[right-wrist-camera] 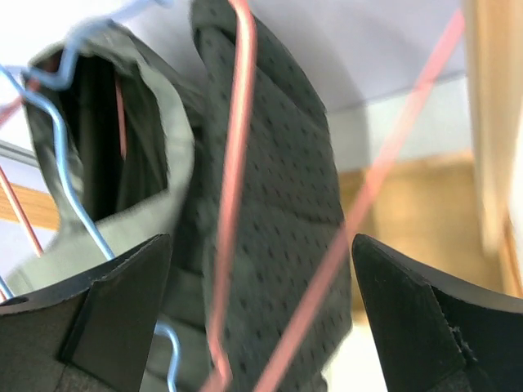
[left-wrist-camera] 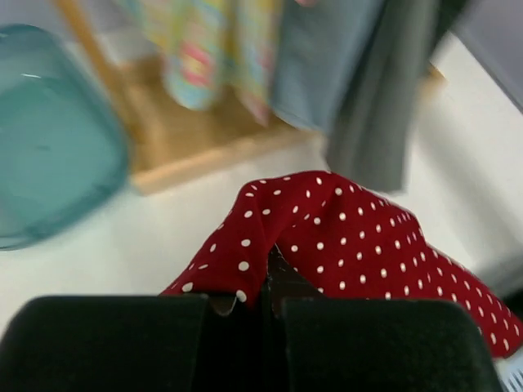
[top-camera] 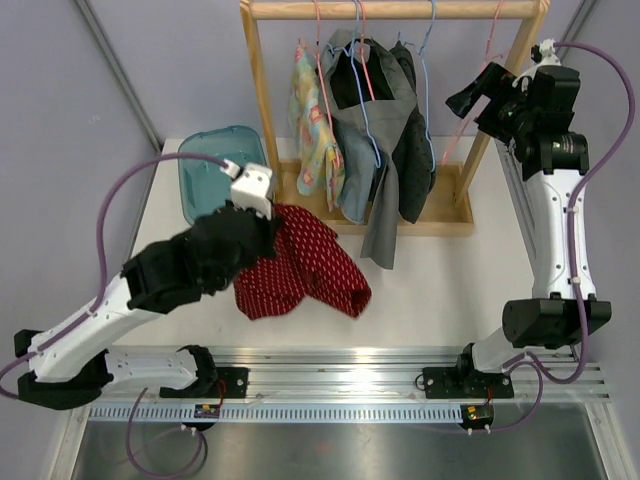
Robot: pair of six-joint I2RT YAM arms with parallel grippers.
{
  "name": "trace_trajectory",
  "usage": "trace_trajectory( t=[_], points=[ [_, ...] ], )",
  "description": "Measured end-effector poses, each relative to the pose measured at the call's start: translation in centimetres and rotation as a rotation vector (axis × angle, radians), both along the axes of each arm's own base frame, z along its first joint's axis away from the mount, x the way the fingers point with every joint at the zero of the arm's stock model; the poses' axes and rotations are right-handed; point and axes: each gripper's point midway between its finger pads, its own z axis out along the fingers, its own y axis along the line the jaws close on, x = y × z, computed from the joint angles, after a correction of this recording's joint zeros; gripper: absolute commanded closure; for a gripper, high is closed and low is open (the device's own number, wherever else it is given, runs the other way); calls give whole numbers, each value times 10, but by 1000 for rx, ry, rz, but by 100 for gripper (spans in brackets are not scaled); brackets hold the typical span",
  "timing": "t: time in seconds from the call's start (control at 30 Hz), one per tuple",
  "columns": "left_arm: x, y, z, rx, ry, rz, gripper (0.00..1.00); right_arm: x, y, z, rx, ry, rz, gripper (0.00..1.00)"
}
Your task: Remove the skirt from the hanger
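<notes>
The red white-dotted skirt [top-camera: 312, 266] hangs from my left gripper above the white table in front of the rack, off any hanger. My left gripper [top-camera: 268, 226] is shut on the skirt's upper left edge; in the left wrist view the cloth [left-wrist-camera: 351, 237] runs into the closed fingers [left-wrist-camera: 274, 304]. A bare pink hanger [top-camera: 457, 130] hangs at the rack's right end. My right gripper [top-camera: 466, 100] is open and raised beside it. In the right wrist view the pink wire [right-wrist-camera: 237, 163] crosses between the spread fingertips [right-wrist-camera: 261, 286], which do not touch it.
The wooden rack [top-camera: 395, 10] stands at the back with a floral garment [top-camera: 315, 130], a grey one [top-camera: 365, 150] and a dark one [top-camera: 412, 150] on hangers. A teal bin [top-camera: 205, 172] sits at the back left, also in the left wrist view [left-wrist-camera: 49, 139].
</notes>
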Motion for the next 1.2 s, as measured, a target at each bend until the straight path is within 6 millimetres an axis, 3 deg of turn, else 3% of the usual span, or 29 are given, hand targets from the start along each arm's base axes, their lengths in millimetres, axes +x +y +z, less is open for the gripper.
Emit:
trace_trajectory(
  t=[0.13, 0.23, 0.33, 0.4, 0.5, 0.53, 0.6, 0.7, 0.77, 0.83, 0.93, 1.0, 1.07, 1.2],
  points=[
    [63, 53, 62, 13, -107, 216, 100, -33, -4, -12, -28, 34, -23, 0],
    [105, 90, 97, 8, -155, 352, 100, -61, -7, -9, -49, 21, -39, 1],
    [154, 124, 116, -7, -179, 465, 100, -93, -7, 3, -62, -25, -47, 1],
    [186, 141, 114, -16, -171, 505, 100, -111, -8, 13, -69, -62, -61, 1],
    [232, 149, 87, -18, -114, 515, 100, -135, -9, 26, -76, -115, -72, 1],
    [247, 149, 71, -15, -80, 511, 93, -142, -9, 30, -77, -131, -74, 0],
    [274, 146, 24, -6, 15, 493, 2, -156, -8, 36, -77, -164, -78, 1],
    [294, 146, -48, 12, 174, 499, 1, -173, -6, 41, -73, -212, -72, 2],
    [294, 148, -93, 28, 279, 523, 1, -184, -4, 47, -64, -260, -67, 1],
    [280, 151, -131, 47, 368, 543, 1, -191, 0, 53, -58, -298, -51, 1],
    [246, 157, -159, 62, 442, 565, 1, -199, 11, 76, -52, -371, 12, 1],
    [220, 162, -153, 54, 437, 572, 1, -197, 20, 93, -43, -414, 63, 2],
    [195, 164, -129, 16, 374, 571, 1, -188, 28, 110, -29, -446, 114, 3],
    [142, 164, -83, -62, 224, 549, 1, -150, 38, 122, -1, -444, 188, 6]
  ],
)
